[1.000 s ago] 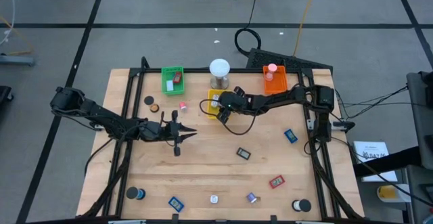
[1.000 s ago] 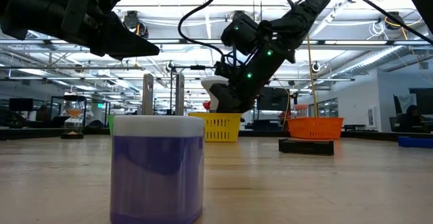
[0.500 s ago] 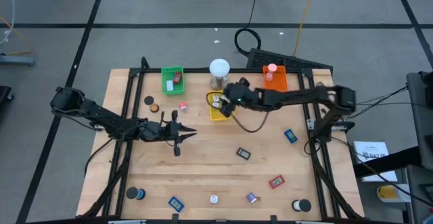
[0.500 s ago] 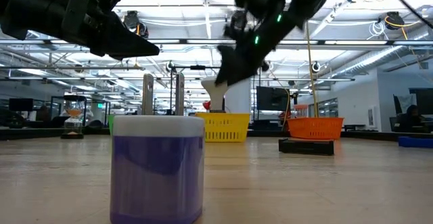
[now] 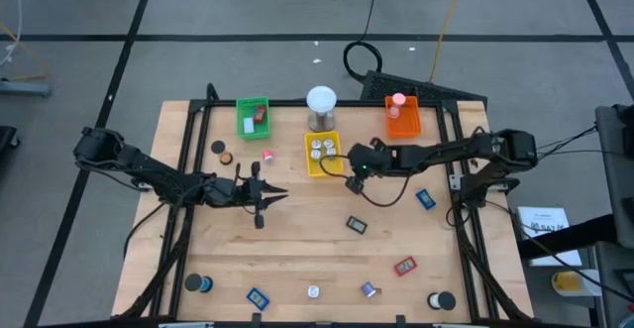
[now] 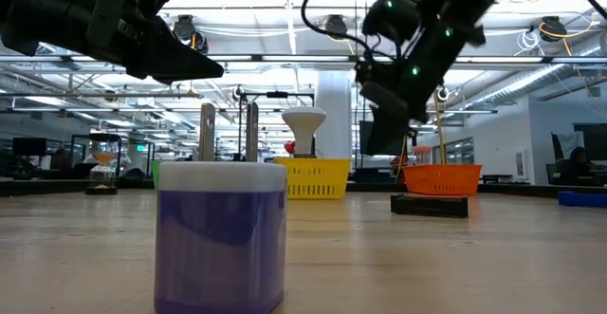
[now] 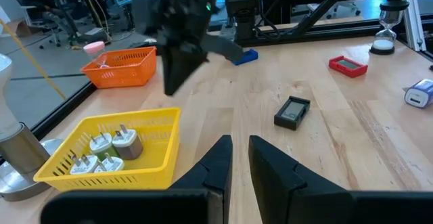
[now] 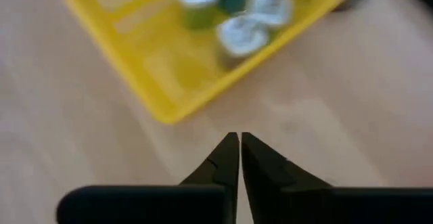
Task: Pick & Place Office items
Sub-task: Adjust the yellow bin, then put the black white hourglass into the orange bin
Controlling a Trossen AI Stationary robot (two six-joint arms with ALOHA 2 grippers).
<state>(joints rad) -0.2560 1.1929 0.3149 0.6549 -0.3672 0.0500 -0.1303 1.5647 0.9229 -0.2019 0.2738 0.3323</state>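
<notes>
Chargers, silvery-white and rounded [image 5: 322, 148], now sit in the yellow tray [image 5: 315, 165], and the right claw [image 5: 351, 182] that hung over that tray a moment ago has pulled away to the bare wood just beside it, its fingers [image 8: 230, 158] snapped together on nothing. To my eye that means one drop is finished and this arm is free to go after the next piece. Nearest beyond it lies a dark flat rectangle [image 5: 356, 225]; a blue piece [image 5: 425, 199] sits off to its side, and a red one [image 5: 404, 267] farther out with the black-capped hourglasses [image 5: 442, 300] near the table's edge.

The left claw [image 5: 280, 195] has not stirred: it hovers above the table, well apart from the right one, fingers [image 7: 218, 163] nearly together and empty.

Trays are thin plastic lattice, light and easily nudged. The plugs look smooth and hard with short metal prongs. The wooden table [image 5: 297, 249] is pale and grained; flat pieces lie flush on it, so I judge them fiddly to pinch
</notes>
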